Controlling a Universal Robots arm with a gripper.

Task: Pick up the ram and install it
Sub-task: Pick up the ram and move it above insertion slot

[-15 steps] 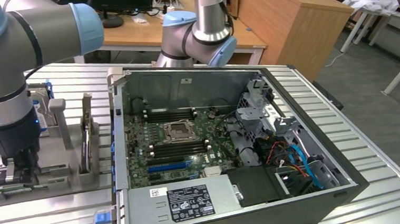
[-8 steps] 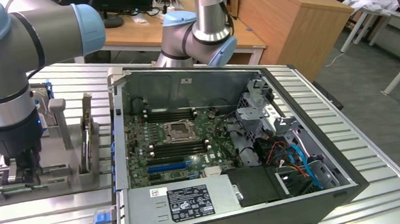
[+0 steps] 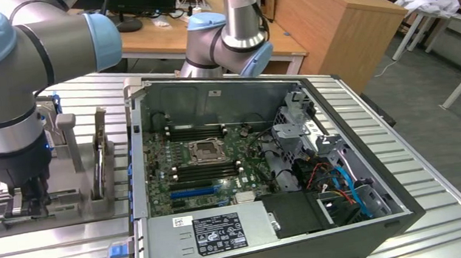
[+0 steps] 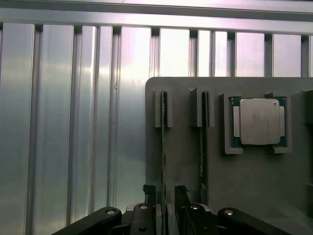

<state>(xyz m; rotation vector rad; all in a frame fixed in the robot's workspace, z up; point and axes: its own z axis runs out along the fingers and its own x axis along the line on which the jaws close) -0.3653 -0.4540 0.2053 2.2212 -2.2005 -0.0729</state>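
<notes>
Jaws stand open: the gripper (image 4: 165, 195) has its 2 fingers (image 4: 149, 192) on either side of the ram (image 4: 163, 132), with a sliver of gap on each side, so nothing is clamped.

Count: 2 rams, 1 CPU, 1 holder, 1 case, 2 arms.

The ram stands on edge in a slot of the grey holder (image 4: 244, 191), and its end away from the gripper sits between 2 small posts. A 2nd ram (image 4: 202, 142) stands parallel just beside it in its own slot, between the ram and the CPU (image 4: 259, 121). The CPU lies flat in a square recess of the same holder. The holder rests on a ribbed metal table (image 4: 63, 127).

At the exterior view's left one arm (image 3: 8, 77) comes down over the holder. The open case (image 3: 211, 94) lies just beside it, to the right. Inside are 1 green motherboard (image 3: 218, 181) with a socket (image 3: 206, 149) and dark slots on 2 sides of it. Cables (image 3: 331, 177) crowd the right, and 1 power supply (image 3: 219, 232) sits at the near edge. The 2nd ram is the closest neighbour to the fingers.
</notes>
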